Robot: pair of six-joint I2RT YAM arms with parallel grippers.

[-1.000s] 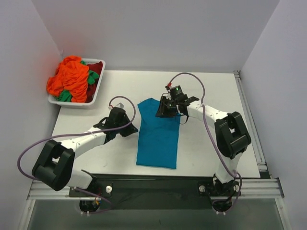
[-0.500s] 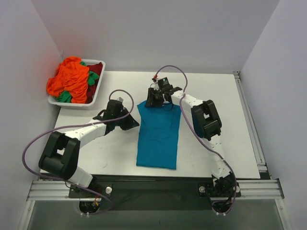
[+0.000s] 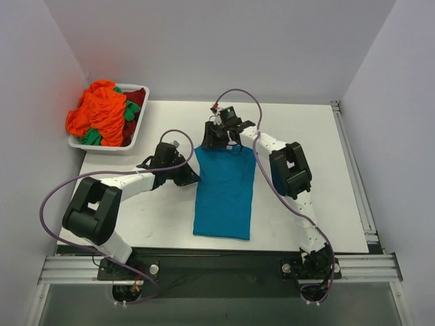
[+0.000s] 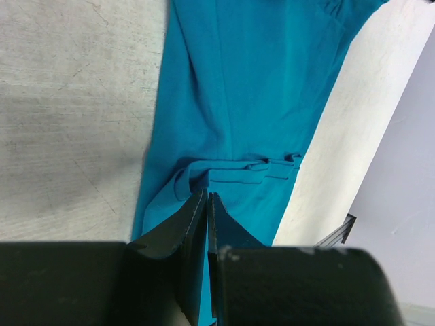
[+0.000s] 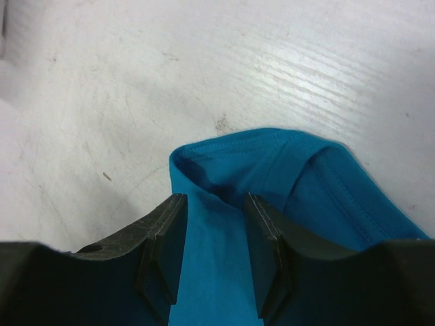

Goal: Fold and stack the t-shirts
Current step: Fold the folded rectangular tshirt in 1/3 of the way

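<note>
A teal-blue t-shirt point(image 3: 224, 197) lies flat and narrow on the white table, sleeves tucked in. My left gripper point(image 3: 191, 178) is at its left edge. In the left wrist view its jaws point(image 4: 206, 195) stand almost together, empty, just over a raised fold of the teal cloth point(image 4: 251, 88). My right gripper point(image 3: 209, 140) is at the shirt's top left corner. It is open, its fingers point(image 5: 215, 198) astride a curled-up teal hem point(image 5: 272, 170) without squeezing it. An orange t-shirt point(image 3: 102, 109), a green one point(image 3: 132, 107) and a dark red one point(image 3: 136, 96) are heaped in the tray.
The white tray point(image 3: 141, 117) stands at the table's far left corner against the left wall. Grey walls close in the back and both sides. A metal rail point(image 3: 353, 170) runs along the table's right edge.
The right gripper has moved left along the shirt's top edge to its left corner, and its jaws have spread. The left gripper has crept right onto the shirt's left edge.
</note>
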